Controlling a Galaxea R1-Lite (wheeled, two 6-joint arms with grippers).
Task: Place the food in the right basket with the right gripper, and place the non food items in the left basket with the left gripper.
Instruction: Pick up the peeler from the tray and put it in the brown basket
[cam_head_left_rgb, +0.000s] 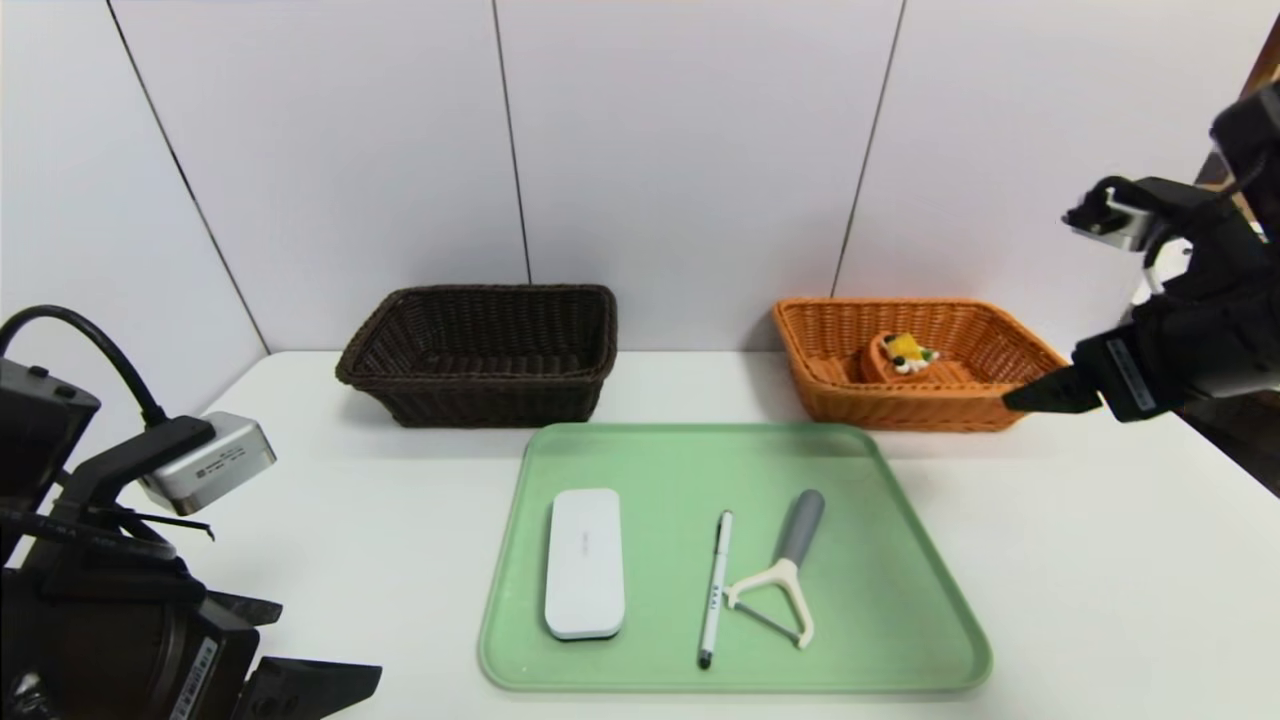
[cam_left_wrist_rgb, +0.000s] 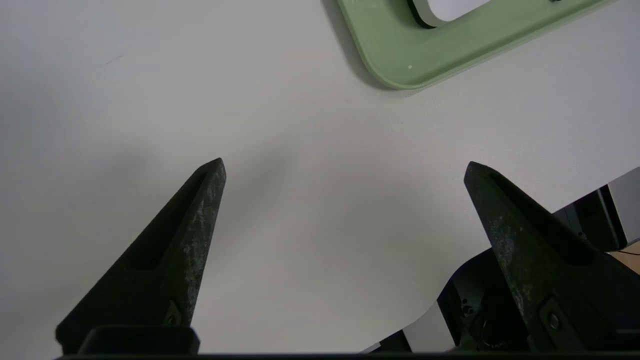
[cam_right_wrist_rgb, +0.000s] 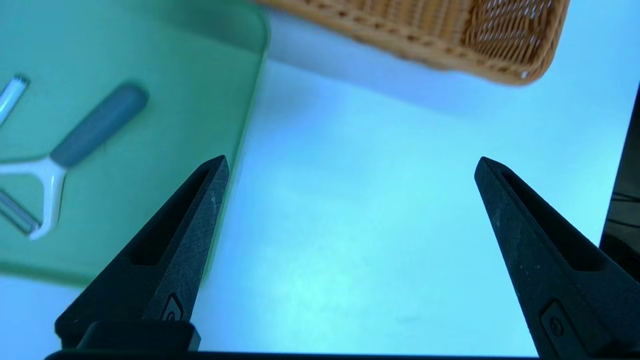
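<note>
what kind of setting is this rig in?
Looks like a lab or test bench, not a home: a bare white table against plain white wall panels, with a staged sorting setup of a green tray and two wicker baskets.

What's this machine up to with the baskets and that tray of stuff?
It is sorting. The small toy tart wedge already lies in the orange-tan woven basket, and the right gripper hangs open and empty beside it. A flat white case, a slim white pen and a grey-handled peeler wait on the pale green tray. The dark brown woven basket is empty; the left gripper sits open.
</note>
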